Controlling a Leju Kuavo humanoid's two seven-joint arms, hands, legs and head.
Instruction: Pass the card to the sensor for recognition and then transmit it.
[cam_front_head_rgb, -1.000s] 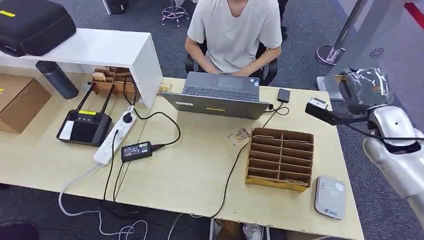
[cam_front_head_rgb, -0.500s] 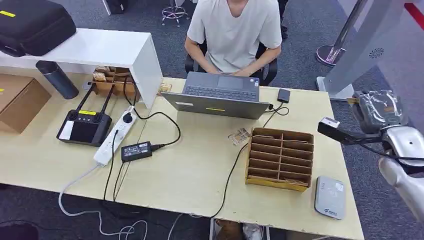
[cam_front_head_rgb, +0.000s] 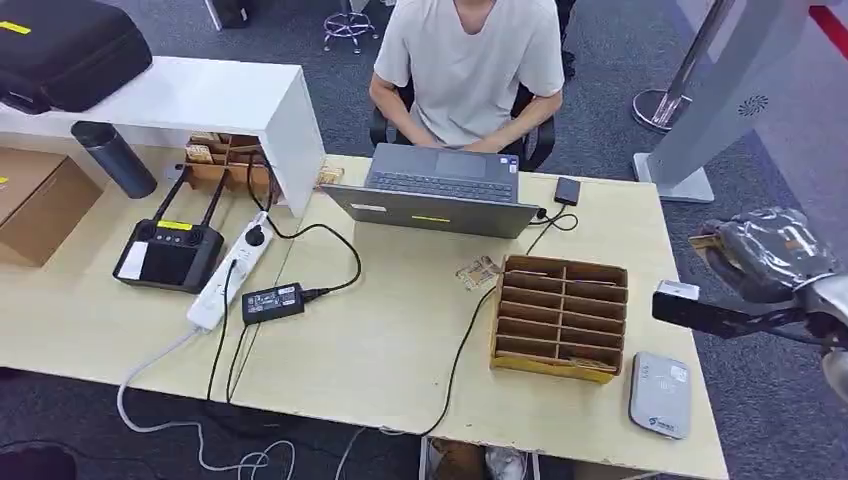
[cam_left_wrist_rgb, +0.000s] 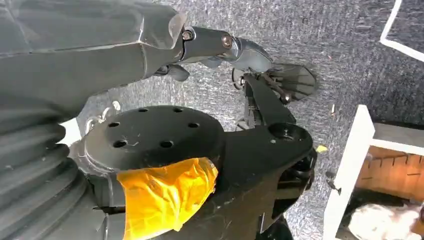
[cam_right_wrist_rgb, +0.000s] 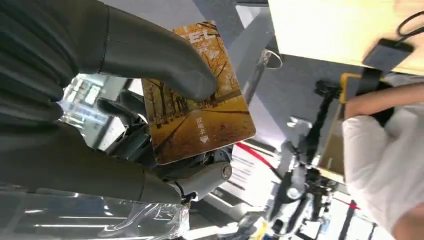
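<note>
Step in hand: the card (cam_right_wrist_rgb: 197, 102) is being carried toward the sensor (cam_front_head_rgb: 660, 394); recognition is judged not yet done.
Card: an orange card printed with a tree-lined path, pinched between the thumb and the fingers (cam_right_wrist_rgb: 120, 110) of the right hand (cam_right_wrist_rgb: 75, 95), as shown in the right wrist view. In the head view its edge can just be made out at the wrapped right hand (cam_front_head_rgb: 768, 250).
Right hand: held off the right edge of the tabletop (cam_front_head_rgb: 400, 340), above the carpet, well apart from the sensor.
Sensor: a grey flat pad lying at the near right corner of the tabletop, just beside the wooden sorting tray (cam_front_head_rgb: 560, 315).
Left hand: it cannot be told from the left wrist view whether the fingers are clenched or released.
Person: seated behind the laptop (cam_front_head_rgb: 435, 190) at the far side of the tabletop.
Next move: the card would need to be brought inward and down over the sensor, its face held flat and close to the pad, with the pinch kept firm so that nothing slips.
Afterwards: a handover across the tabletop is judged likely.
</note>
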